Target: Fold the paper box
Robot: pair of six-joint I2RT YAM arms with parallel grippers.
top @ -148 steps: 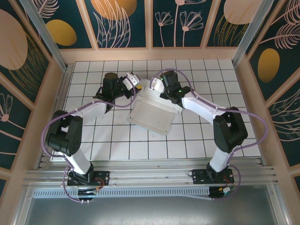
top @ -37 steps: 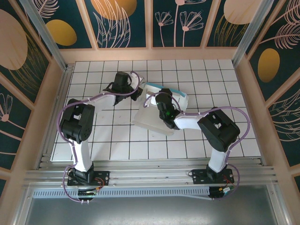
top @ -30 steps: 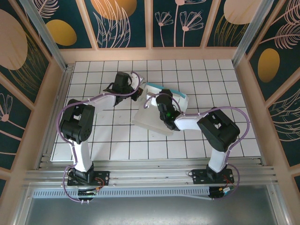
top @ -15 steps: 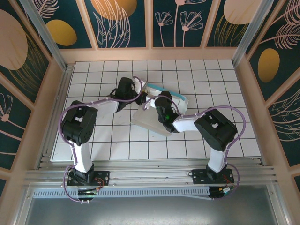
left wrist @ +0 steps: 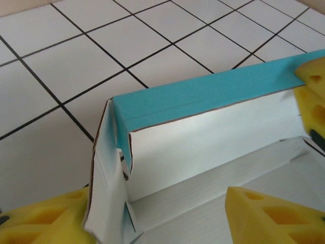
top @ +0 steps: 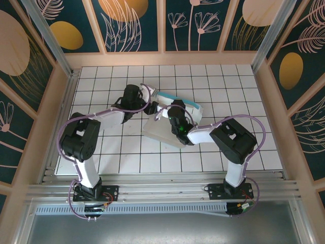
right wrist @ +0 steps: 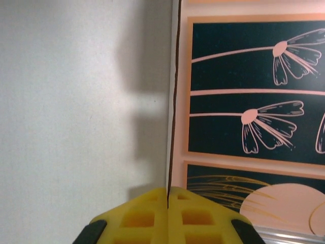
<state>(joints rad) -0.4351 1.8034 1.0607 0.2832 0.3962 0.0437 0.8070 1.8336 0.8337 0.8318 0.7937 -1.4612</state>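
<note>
Pinching the thin cardboard paper box (top: pixel 166 128), turquoise outside and pale inside, mid-table.
Its sheet edge sits between the pressed-together pads of the right gripper (right wrist: pixel 168 199); the left gripper (top: pixel 151 108), spread, flanks the raised left corner; the white tiled table (top: pixel 101 148) lies open around.

The paper box (left wrist: pixel 203 137) runs off the lower edge (left wrist view).

One box, two arms, two pincers, all counted from where I stand.

I count one paper box (top: pixel 170 122), lying toward twelve o'clock from my bases. There are two arms, my left arm (top: pixel 109 118) reaching it from nine o'clock and my right arm (top: pixel 208 133) from four o'clock. There are two pincers, the left pincer (left wrist: pixel 155 203) and the right pincer (right wrist: pixel 167 203), each with two yellow pads (right wrist: pixel 147 216).
</note>
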